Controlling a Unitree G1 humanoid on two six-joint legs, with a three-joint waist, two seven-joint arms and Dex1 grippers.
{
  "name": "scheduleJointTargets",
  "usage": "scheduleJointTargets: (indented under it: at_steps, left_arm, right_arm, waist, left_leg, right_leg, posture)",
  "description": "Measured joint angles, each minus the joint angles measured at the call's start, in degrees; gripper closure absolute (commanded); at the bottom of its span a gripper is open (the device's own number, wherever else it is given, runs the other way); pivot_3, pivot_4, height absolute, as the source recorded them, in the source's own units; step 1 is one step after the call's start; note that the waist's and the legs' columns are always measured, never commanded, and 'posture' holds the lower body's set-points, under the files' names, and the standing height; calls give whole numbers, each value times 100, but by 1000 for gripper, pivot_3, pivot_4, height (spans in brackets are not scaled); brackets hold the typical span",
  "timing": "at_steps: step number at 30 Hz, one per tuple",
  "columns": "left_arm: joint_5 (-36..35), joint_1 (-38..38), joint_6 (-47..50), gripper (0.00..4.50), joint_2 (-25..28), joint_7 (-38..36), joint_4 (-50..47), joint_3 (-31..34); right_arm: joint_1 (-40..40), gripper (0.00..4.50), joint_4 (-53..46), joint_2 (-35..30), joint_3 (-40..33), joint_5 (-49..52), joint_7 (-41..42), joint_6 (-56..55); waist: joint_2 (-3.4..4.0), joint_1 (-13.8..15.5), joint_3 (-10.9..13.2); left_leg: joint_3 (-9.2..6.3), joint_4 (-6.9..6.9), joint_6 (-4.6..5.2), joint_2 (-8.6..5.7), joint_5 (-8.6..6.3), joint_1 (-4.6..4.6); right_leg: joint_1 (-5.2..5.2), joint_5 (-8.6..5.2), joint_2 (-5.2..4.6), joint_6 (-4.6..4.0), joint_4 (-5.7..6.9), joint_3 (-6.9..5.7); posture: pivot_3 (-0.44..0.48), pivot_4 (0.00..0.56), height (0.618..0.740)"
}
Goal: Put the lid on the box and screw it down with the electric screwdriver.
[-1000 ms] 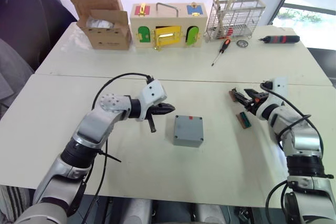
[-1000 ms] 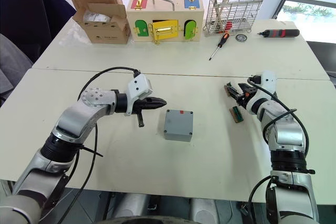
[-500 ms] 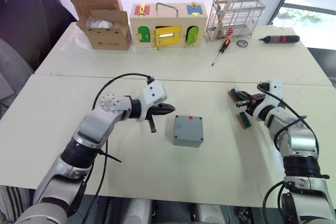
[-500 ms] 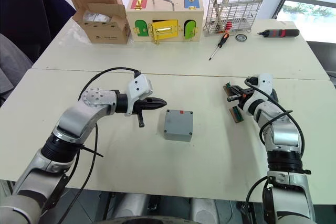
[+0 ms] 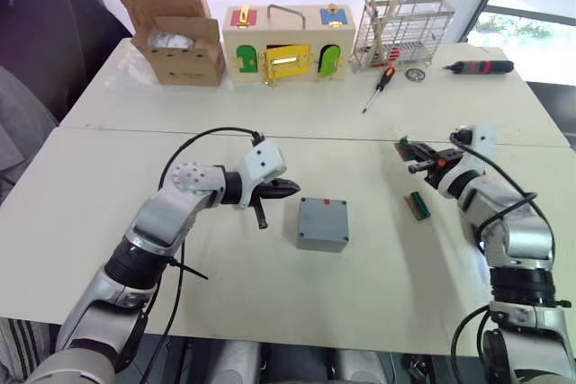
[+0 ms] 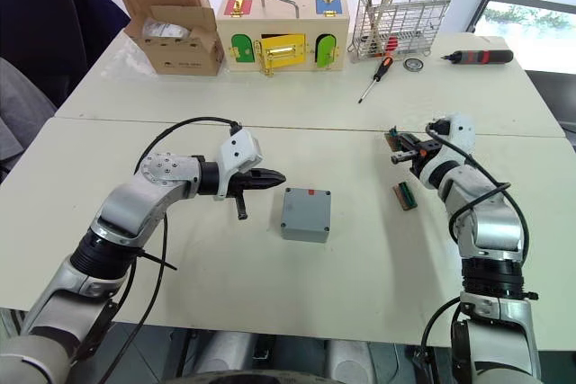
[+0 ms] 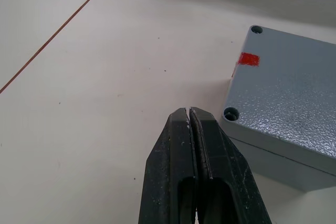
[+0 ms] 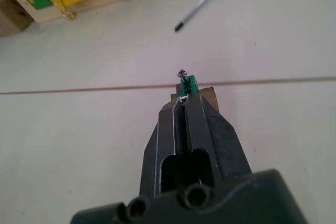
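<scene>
The box — small, grey, a red mark on its far side — sits flat mid-surface. The lid is on it, textured grey, screw holes at the corners — those in view look unfilled.

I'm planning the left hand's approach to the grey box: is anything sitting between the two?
Nothing visible does. The left hand, its fingers shut, is close beside the box, and the strip of table between them is bare.
</scene>
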Motion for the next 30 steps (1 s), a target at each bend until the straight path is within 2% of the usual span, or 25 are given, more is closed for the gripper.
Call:
scheduleJointTargets:
  at_steps: [10, 24, 27, 30]
  left_arm:
    - [4, -4, -115, 4500, -30, -40, 56, -9]
    - [44, -3, -116, 4500, -37, 18, 58, -13]
    - [46, -3, -116, 4500, -37, 19, 58, -13]
    - [52, -2, -116, 4500, -36, 20, 58, -12]
  right_arm:
    - [36, 4483, -257, -69, 22, 98, 16, 246]
    - [261, 4483, 445, 224, 359, -177, 50, -232]
    - [256, 3526, 504, 198, 429, -276, 51, -316]
    - [260, 2161, 567, 169, 480, -395, 52, -335]
  waist:
    - [0, 1, 0]
    - [0, -17, 0]
    - [0, -26, 0]
    - [0, -34, 0]
  left_leg:
    - [0, 0, 0, -1, 0, 0]
    - [0, 0, 0, -2, 0, 0]
    - [0, 0, 0, -2, 0, 2]
    - [0, 0, 0, -2, 0, 2]
  right_leg:
    - [0, 0, 0, 0, 0, 0]
    - [1, 0, 0, 0, 1, 0]
    - [1, 0, 0, 0, 1, 0]
    - [1, 0, 0, 0, 1, 0]
  posture:
    - [0, 150, 735]
    - [0, 150, 735]
    - [0, 150, 735]
    - [0, 150, 735]
